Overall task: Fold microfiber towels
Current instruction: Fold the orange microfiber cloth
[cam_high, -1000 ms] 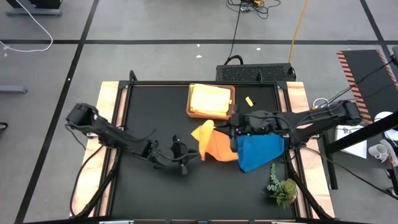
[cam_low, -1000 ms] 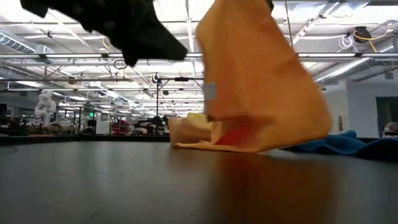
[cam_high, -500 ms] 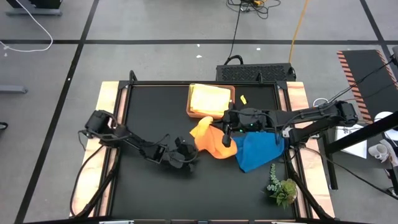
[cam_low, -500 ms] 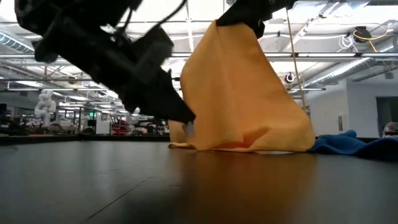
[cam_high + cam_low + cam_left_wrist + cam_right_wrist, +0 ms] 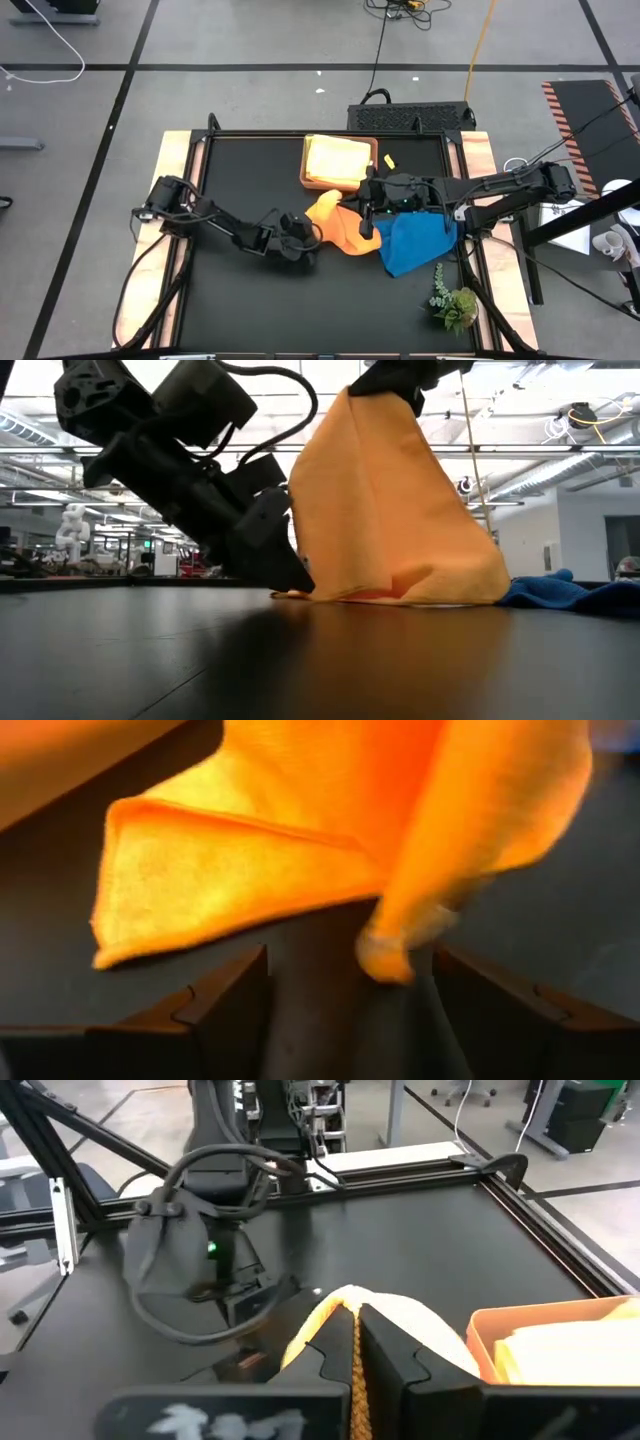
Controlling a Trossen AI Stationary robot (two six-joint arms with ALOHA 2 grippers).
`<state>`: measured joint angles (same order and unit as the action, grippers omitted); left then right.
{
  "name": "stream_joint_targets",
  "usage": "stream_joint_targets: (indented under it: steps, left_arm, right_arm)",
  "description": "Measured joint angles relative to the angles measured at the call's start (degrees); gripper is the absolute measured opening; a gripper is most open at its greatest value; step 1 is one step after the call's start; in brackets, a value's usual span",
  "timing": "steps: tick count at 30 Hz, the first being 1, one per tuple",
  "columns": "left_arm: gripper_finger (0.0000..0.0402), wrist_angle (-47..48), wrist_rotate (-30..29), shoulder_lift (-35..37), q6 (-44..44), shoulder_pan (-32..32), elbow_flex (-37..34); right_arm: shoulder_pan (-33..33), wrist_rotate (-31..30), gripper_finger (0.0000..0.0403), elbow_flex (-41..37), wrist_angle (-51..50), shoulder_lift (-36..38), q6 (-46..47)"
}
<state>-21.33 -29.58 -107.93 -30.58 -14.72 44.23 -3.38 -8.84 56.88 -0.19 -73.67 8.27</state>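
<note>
The right tool [image 5: 367, 212] is pinched shut on a top corner of the orange towel [image 5: 340, 228] and holds it up off the black tabletop [image 5: 240, 180], so the cloth hangs like a tent with only its lower edge resting on the surface, just in front of the brown tray [image 5: 372, 165]. Lifting it that way, I'd judge, lets the cloth drape flat and offers a free corner. The left tool [image 5: 300, 243] sits low on the tabletop, on the side of the orange towel away from the blue one, with its fingers [image 5: 225, 1010] spread wide and empty, the drooping corner lying between them, likely ready to close on it. A yellow towel [image 5: 335, 160] lies folded in the tray; the blue towel [image 5: 418, 243] is crumpled beside the orange one, farther from the tray.
</note>
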Motion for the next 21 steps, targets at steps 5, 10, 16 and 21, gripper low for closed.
stream_joint_targets:
  steps: [5, 10, 16, 21]
  left_arm:
    - [0.0295, -3.29, 4.79, -0.06, 4.49, 1.23, -0.02]
    - [0.0259, -6.21, 8.87, -0.21, 8.14, 1.57, -0.02]
    - [0.0127, -5.89, 8.83, -0.23, 10.66, 1.57, 0.0]
    - [0.0013, -2.68, 8.86, 1.25, 13.18, 1.57, -0.04]
  right_arm:
    - [0.02, 0.0, 0.0, 0.0, -0.02, -0.01, -0.01]
    - [0.0, 0.0, 0.0, 0.0, -0.02, -0.02, -0.42]
    - [0.0, -0.04, 0.0, 0.0, 0.0, -0.02, -0.61]
    - [0.01, -0.04, 0.0, 0.0, -0.1, 0.4, -0.63]
